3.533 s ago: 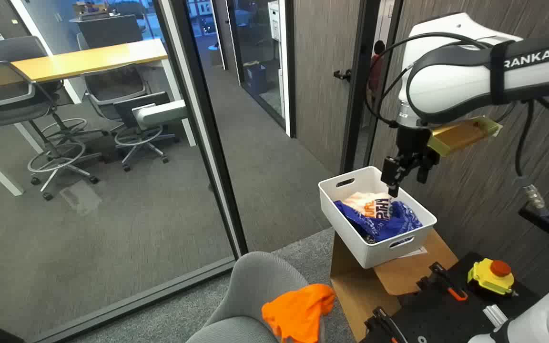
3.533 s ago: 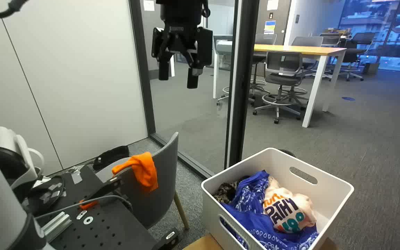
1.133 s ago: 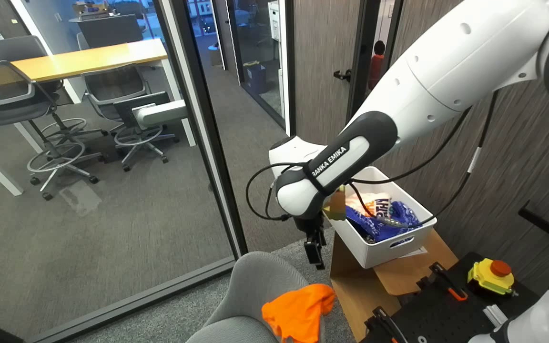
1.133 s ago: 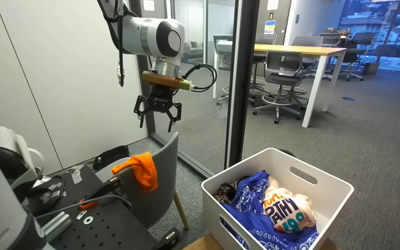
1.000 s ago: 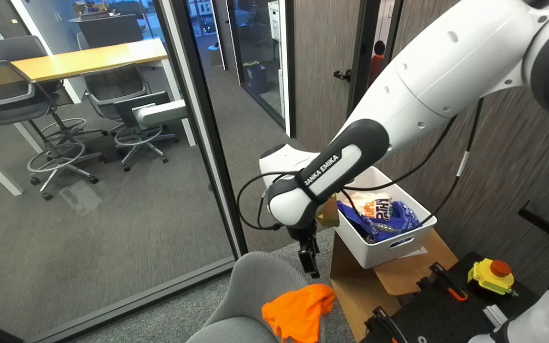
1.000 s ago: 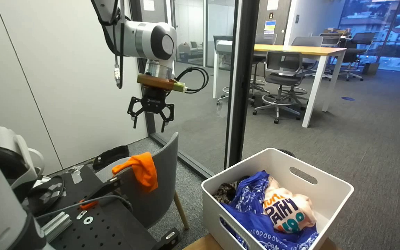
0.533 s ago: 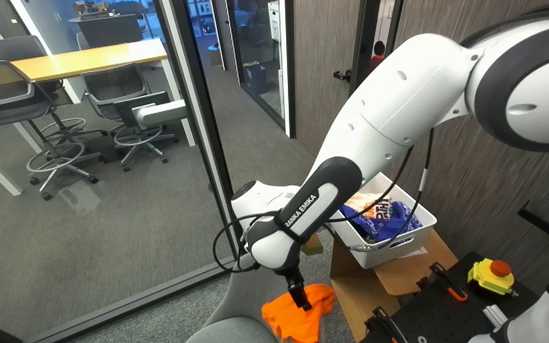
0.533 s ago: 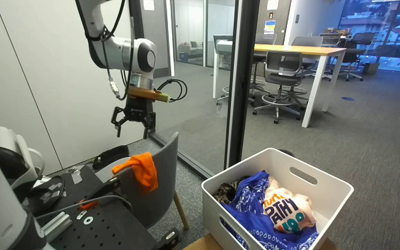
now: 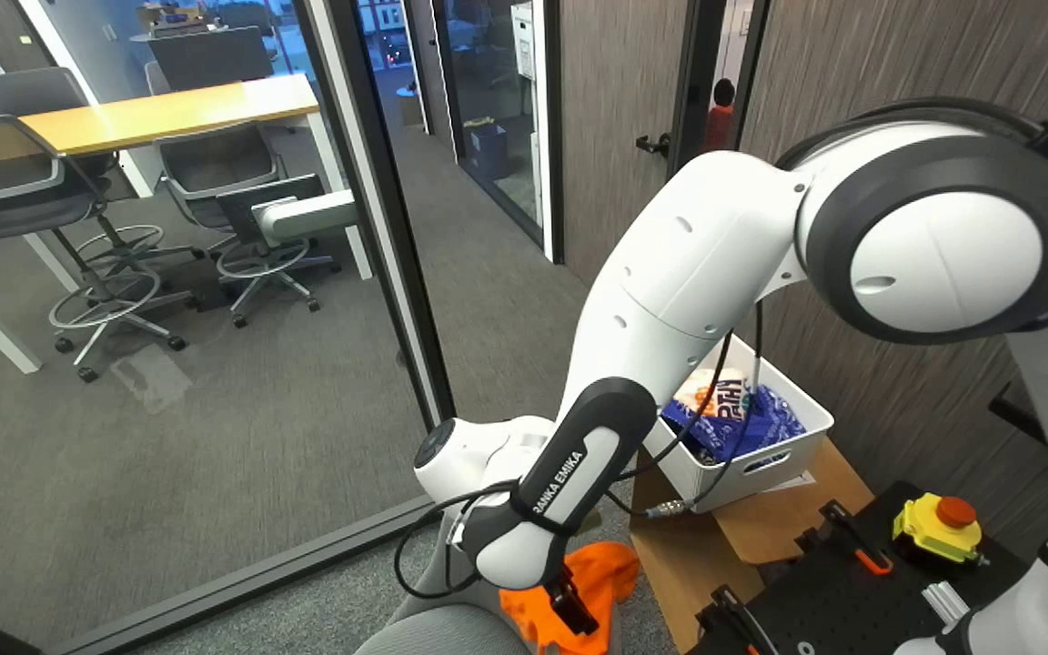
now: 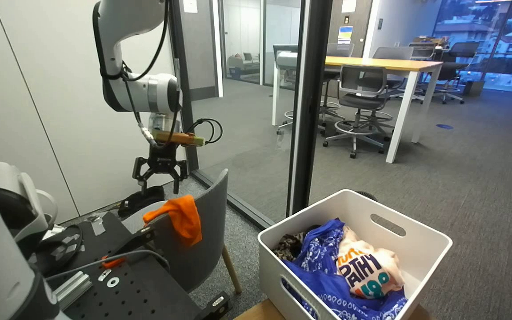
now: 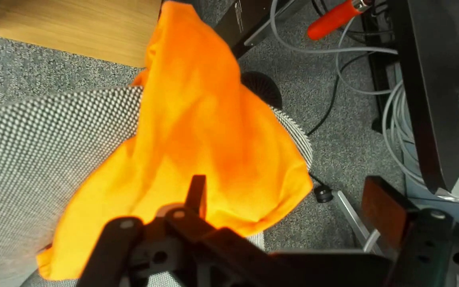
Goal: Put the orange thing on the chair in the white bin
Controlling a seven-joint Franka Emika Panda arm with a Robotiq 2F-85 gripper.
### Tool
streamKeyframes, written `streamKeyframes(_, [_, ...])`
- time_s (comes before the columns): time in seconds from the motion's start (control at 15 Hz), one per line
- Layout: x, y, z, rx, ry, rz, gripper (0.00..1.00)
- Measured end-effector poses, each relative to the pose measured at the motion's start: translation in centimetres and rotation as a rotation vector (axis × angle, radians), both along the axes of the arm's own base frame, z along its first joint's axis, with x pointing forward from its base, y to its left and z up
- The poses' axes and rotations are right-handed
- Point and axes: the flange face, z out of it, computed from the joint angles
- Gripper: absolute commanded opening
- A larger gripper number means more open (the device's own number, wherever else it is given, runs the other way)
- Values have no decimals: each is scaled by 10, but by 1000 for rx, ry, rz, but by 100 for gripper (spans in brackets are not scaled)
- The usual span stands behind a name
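The orange cloth (image 9: 610, 573) hangs over the top edge of the grey chair (image 9: 451, 628). It also shows in an exterior view (image 10: 184, 220) and fills the middle of the wrist view (image 11: 213, 131). My gripper (image 10: 160, 186) is open and empty, pointing down, just above the cloth and the chair back. In the wrist view its fingers (image 11: 289, 191) are wide apart, one in front of the cloth and one over floor. I cannot tell whether a finger touches it. The white bin (image 10: 425, 249) holds a blue patterned cloth and a pale printed cloth; it shows in both exterior views (image 9: 808, 450).
The bin stands on a wooden stand (image 9: 688, 555). A black perforated table (image 10: 149, 293) with tools lies beside the chair. A yellow box with a red button (image 9: 938, 528) sits on it. A glass wall with a dark post (image 10: 307, 133) stands behind. Cables hang from the arm.
My gripper has moved from above the bin across to the chair and down towards the orange cloth. It stays open. The cloth, chair and bin have not moved.
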Motion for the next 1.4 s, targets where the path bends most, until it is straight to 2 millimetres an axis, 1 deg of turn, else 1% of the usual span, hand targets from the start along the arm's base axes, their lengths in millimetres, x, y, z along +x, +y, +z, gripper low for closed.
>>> streamKeyframes(0.2, [-4,5,-13,-14,-4,57,100])
streamKeyframes(0.4, [-9,8,-20,-34,-23,126,100])
streamKeyframes(0.73, [-17,14,-26,-57,-53,216,100])
streamKeyframes(1.0, [-17,17,-27,-62,-87,247,100])
streamKeyframes(1.2, [-15,15,-29,-68,-107,258,100])
streamKeyframes(1.4, [-11,9,-32,-82,-120,264,100])
